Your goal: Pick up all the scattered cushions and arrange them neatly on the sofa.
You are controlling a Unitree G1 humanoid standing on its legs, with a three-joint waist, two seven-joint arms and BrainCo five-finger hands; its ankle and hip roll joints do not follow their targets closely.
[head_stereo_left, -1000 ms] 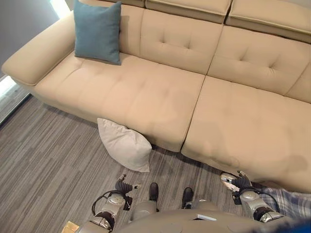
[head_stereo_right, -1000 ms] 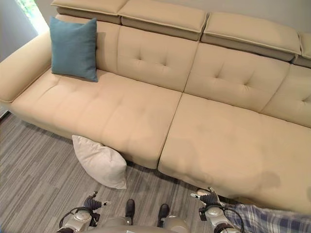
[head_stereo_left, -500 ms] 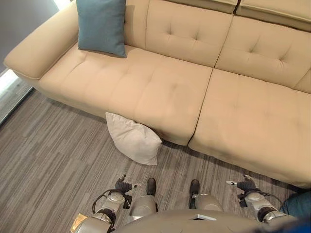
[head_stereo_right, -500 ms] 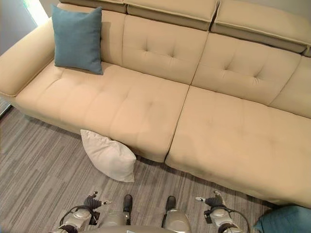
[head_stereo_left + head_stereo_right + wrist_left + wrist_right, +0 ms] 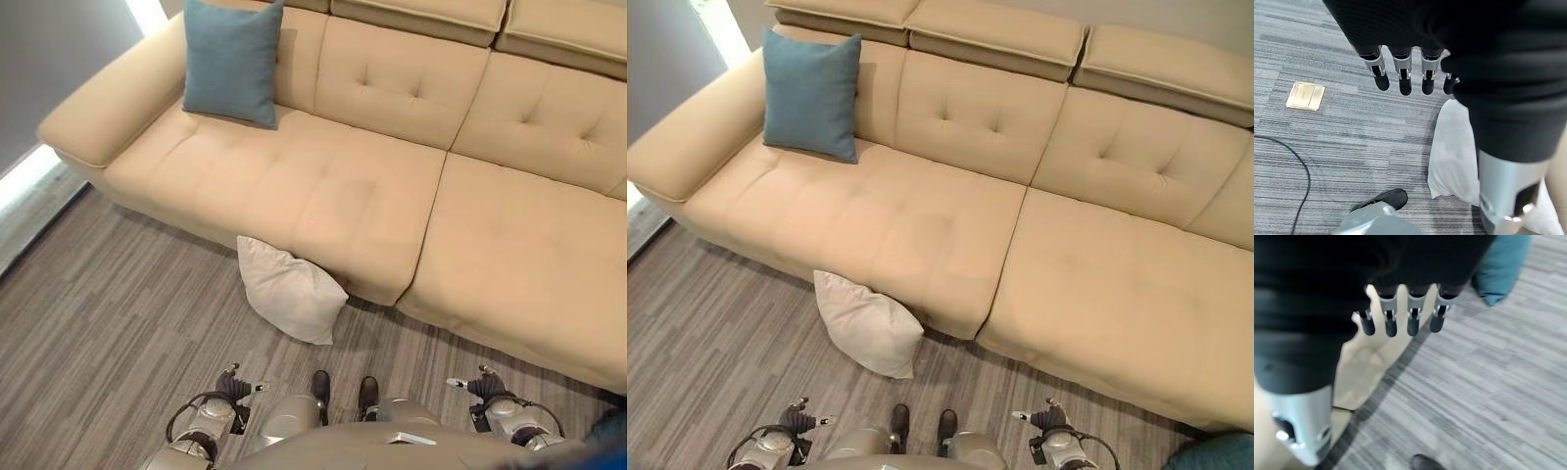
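Both of our hands hung low at our sides with nothing in them: the left hand [image 5: 1400, 73] had its fingers straight and slightly spread over the grey floor [image 5: 108, 323], and the right hand [image 5: 1400, 316] likewise had relaxed, straight fingers pointing down near the sofa's front edge.

For the step in hand, we judged the white cushion [image 5: 290, 291] the natural first pick. It leaned on the floor against the front of the sofa [image 5: 392, 196], just ahead of us and a little to our left. To do it well we needed to bend down, bring a hand to each side of the cushion, and close on its soft corners rather than its middle, so it would not sag out of the hold.

We counted three cushions. One white one lay on the floor. One teal cushion [image 5: 811, 95] stood upright against the backrest at the sofa's left end, already placed. Another teal cushion [image 5: 1220, 455] lay on the floor to our right, only partly in view. A small tan floor plate [image 5: 1305, 95] sat beside our left hand.
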